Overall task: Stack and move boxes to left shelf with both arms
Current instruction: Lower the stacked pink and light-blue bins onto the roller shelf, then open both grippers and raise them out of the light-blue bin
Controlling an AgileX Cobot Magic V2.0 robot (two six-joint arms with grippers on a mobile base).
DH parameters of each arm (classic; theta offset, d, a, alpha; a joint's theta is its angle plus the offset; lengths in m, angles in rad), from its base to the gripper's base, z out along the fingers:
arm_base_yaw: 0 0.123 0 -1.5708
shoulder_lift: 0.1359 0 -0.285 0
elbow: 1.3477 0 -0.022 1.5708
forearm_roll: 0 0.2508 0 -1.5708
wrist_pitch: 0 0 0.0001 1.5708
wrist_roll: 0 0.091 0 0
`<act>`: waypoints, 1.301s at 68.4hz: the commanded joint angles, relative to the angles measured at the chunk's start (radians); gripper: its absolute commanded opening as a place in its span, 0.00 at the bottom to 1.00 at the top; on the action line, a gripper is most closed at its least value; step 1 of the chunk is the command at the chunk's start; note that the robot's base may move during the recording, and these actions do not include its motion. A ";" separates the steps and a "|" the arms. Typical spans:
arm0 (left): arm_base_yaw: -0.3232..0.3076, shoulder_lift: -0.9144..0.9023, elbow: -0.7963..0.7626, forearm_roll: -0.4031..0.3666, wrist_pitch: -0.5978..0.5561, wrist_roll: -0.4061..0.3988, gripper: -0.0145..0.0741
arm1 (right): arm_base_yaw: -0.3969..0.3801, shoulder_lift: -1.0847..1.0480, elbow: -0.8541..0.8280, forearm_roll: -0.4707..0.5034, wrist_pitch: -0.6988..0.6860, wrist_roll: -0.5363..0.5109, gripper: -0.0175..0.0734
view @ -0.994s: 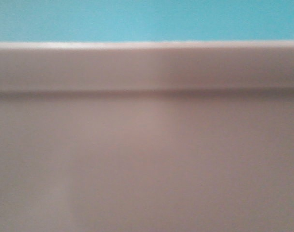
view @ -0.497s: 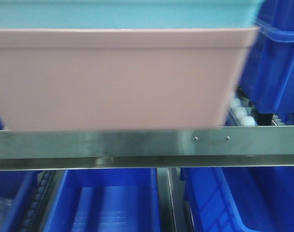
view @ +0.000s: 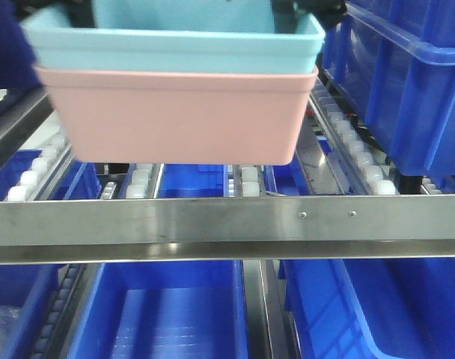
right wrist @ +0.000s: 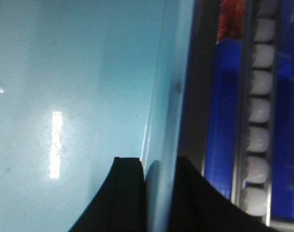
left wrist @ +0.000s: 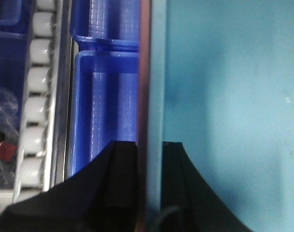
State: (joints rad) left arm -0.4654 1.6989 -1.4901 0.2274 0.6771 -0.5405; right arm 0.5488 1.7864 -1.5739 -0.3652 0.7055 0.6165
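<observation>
The stacked tubs have receded since half a second ago: smooth turquoise tub [view: 175, 51] nested in pink tub [view: 182, 116] at 12 o'clock above the roller shelf [view: 227, 221]. Front and wrist views show left gripper [left wrist: 149, 181] and right gripper [right wrist: 159, 193] clamping the rims.

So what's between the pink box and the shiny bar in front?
In the front view, rails of white rollers run between the pink box and the steel bar, with blue bins showing through the gaps.

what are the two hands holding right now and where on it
The stacked tubs: the left hand clamps their left rim, the right hand clamps the blue tub by its right rim, pink tub beneath.
</observation>
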 commanded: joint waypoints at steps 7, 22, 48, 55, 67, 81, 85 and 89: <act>-0.001 0.044 -0.136 -0.003 -0.152 -0.001 0.15 | -0.022 -0.036 -0.048 -0.046 -0.204 -0.026 0.25; -0.001 0.070 -0.136 -0.001 -0.142 -0.001 0.15 | -0.036 -0.017 -0.048 -0.046 -0.253 -0.025 0.25; -0.001 0.094 -0.136 0.143 -0.113 -0.001 0.15 | -0.036 0.032 -0.048 -0.046 -0.309 -0.025 0.25; -0.001 0.094 -0.136 0.158 -0.113 -0.001 0.15 | -0.036 0.044 -0.048 -0.046 -0.311 -0.025 0.25; -0.001 0.107 -0.136 0.154 -0.115 -0.001 0.15 | -0.041 0.044 -0.048 -0.046 -0.321 -0.025 0.25; -0.001 0.130 -0.136 0.137 -0.100 -0.001 0.17 | -0.041 0.044 -0.048 -0.046 -0.320 -0.025 0.26; -0.001 0.130 -0.136 0.126 -0.095 -0.001 0.21 | -0.041 0.044 -0.048 -0.046 -0.321 -0.025 0.26; -0.001 0.130 -0.136 0.117 -0.095 -0.001 0.30 | -0.041 0.044 -0.048 -0.046 -0.323 -0.025 0.27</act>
State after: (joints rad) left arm -0.4647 1.8886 -1.5834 0.3361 0.6786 -0.5423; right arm 0.4992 1.9077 -1.5739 -0.3835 0.5397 0.6184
